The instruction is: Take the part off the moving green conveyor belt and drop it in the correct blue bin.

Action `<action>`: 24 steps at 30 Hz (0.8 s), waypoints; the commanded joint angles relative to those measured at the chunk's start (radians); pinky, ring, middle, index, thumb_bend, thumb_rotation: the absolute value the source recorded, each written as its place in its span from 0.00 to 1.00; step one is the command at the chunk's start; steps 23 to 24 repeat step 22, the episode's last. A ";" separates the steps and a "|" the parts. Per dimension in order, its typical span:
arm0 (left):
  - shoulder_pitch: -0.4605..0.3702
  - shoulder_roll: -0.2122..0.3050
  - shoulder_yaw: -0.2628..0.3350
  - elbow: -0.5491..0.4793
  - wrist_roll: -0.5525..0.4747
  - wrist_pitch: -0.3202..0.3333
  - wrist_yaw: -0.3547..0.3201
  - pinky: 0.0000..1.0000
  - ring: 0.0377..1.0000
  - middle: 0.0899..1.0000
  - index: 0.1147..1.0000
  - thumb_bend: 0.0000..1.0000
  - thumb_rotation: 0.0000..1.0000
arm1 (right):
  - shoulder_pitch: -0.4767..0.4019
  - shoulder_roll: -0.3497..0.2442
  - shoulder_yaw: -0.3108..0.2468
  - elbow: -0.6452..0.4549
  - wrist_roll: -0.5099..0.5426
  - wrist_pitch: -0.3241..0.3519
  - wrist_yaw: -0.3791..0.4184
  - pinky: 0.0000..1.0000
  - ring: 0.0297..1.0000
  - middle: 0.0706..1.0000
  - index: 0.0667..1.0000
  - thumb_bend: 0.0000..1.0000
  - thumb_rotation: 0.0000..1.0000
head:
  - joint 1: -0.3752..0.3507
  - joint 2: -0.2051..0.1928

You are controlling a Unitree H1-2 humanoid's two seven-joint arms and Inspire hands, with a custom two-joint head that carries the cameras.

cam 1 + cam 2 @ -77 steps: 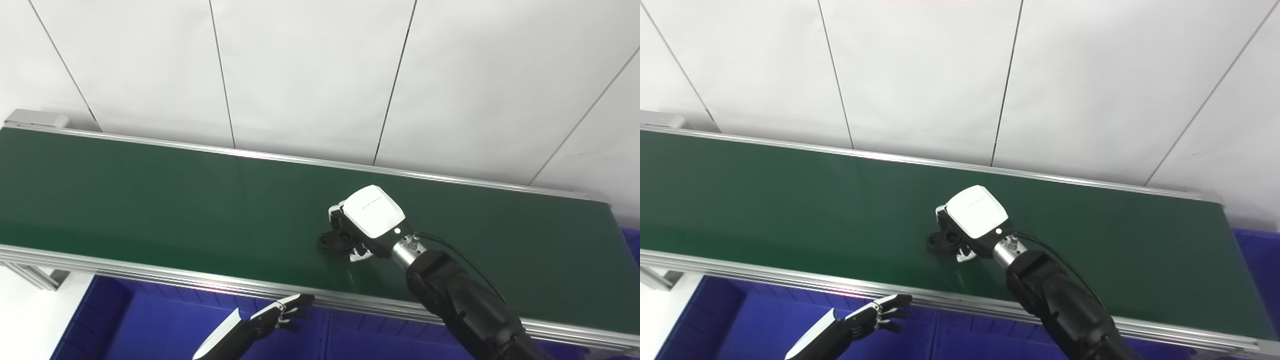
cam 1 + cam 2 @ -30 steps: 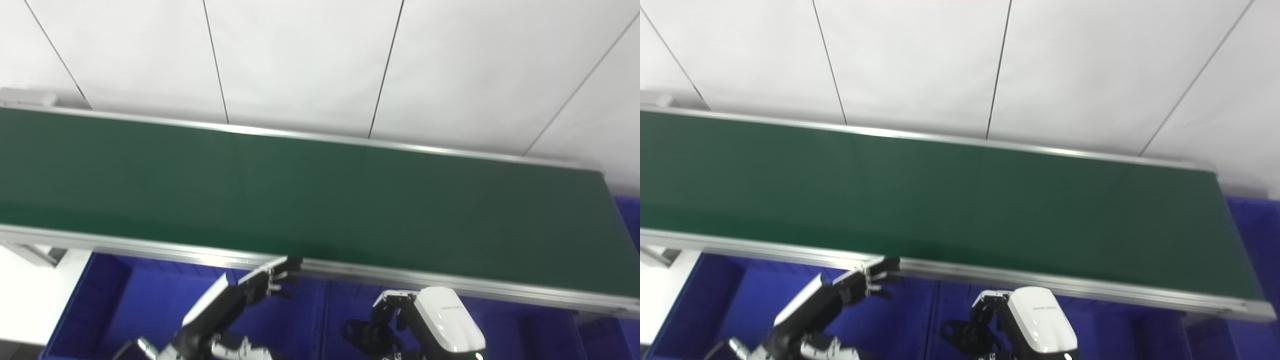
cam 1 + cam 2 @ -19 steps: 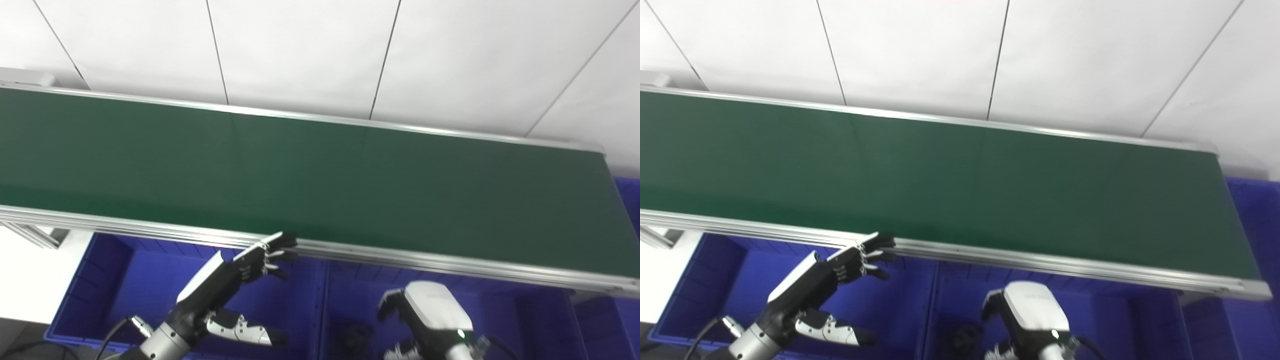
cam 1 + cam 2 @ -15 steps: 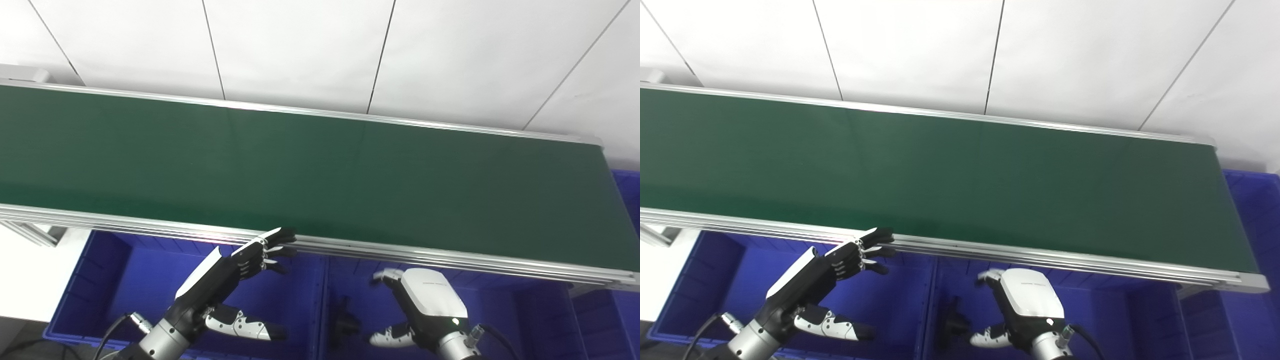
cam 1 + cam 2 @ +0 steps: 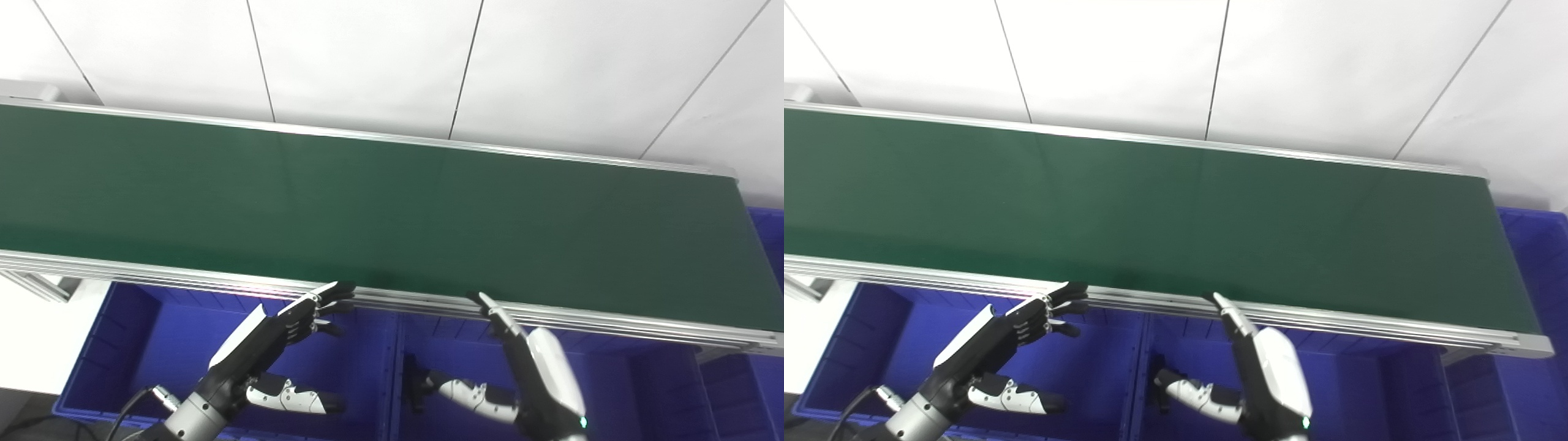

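The green conveyor belt carries no part. My right hand is open over the middle blue bin, fingers stretched toward the belt's near rail, thumb out to the left. A small black shape, the part, lies in that bin beside the thumb tip; it also shows in the right eye view. My left hand is open and empty over the left blue bin, fingertips near the rail.
The belt's aluminium rail runs in front of both hands. A divider separates the two bins. Another blue bin stands past the belt's right end. A white panelled wall is behind.
My right hand carried the black part from the belt down to the middle bin, let it go and spread flat. The camera has tilted down. My left hand has barely moved.
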 commanded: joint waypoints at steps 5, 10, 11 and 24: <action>-0.013 -0.013 0.017 0.000 0.002 -0.044 0.025 0.77 0.89 0.94 0.91 0.62 0.26 | 0.006 -0.003 0.019 0.028 0.080 -0.094 -0.068 0.79 0.89 0.93 0.94 0.70 0.53 | 0.025 -0.016; -0.031 -0.023 0.022 0.056 0.037 -0.113 0.038 0.81 0.89 0.94 0.90 0.62 0.32 | -0.011 -0.029 0.008 0.062 0.125 -0.098 -0.072 0.79 0.90 0.95 0.97 0.73 0.54 | 0.031 -0.041; -0.033 -0.025 0.022 0.064 0.047 -0.124 0.041 0.81 0.89 0.94 0.91 0.62 0.33 | -0.012 -0.032 0.006 0.070 0.133 -0.102 -0.077 0.79 0.90 0.95 0.98 0.73 0.53 | 0.032 -0.043; -0.038 -0.041 0.002 0.065 0.079 -0.116 0.043 0.82 0.90 0.93 0.91 0.62 0.32 | 0.018 -0.027 -0.039 0.083 0.274 -0.109 -0.127 0.88 0.92 0.95 0.97 0.76 0.40 | 0.042 -0.061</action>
